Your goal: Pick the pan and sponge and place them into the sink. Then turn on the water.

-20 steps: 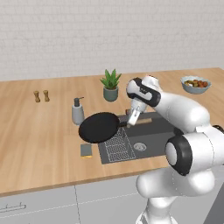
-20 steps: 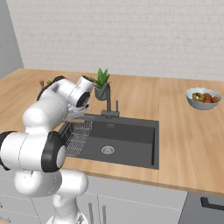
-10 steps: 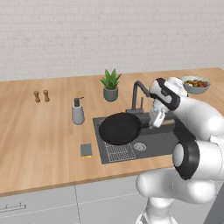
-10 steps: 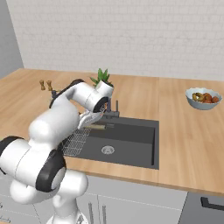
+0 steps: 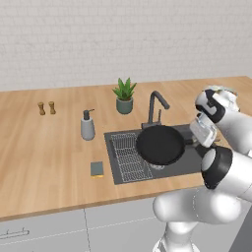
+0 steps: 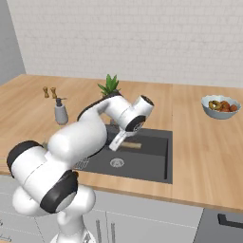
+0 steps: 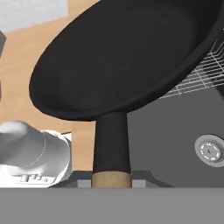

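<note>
Pan (image 5: pixel 160 144) now over sink (image 5: pixel 123 170), handle rightward.

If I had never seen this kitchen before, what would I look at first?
Probably the big black pan, which the robot's gripper holds by its handle above the dark sink. After that you might spot the little sponge lying on the wooden counter to the left of the sink, and the green plant standing behind the tap.
</note>
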Tool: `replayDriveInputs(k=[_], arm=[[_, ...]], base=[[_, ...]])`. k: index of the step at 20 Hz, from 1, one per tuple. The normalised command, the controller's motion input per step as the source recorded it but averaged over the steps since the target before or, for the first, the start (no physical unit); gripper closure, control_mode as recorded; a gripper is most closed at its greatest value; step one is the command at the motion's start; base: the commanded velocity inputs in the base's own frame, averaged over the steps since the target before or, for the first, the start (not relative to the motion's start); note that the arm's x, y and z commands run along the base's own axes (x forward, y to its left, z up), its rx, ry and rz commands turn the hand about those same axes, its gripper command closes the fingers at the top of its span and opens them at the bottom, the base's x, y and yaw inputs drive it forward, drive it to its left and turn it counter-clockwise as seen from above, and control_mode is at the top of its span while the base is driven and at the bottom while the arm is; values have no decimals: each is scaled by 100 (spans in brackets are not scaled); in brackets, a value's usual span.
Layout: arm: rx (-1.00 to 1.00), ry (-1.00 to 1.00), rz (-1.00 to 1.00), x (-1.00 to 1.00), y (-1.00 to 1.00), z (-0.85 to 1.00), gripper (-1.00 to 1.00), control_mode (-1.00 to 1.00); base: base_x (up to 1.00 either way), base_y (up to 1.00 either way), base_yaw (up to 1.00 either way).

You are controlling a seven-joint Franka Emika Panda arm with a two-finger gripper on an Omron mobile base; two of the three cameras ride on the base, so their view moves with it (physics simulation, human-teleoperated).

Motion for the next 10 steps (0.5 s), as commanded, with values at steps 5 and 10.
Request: replayDriveInputs(k=[5, 10], arm=[[3, 0, 1, 39, -89, -20, 100, -100], [1, -5, 0, 63, -55, -70, 100, -100]], base=[[0, 0, 0], [0, 0, 0]])
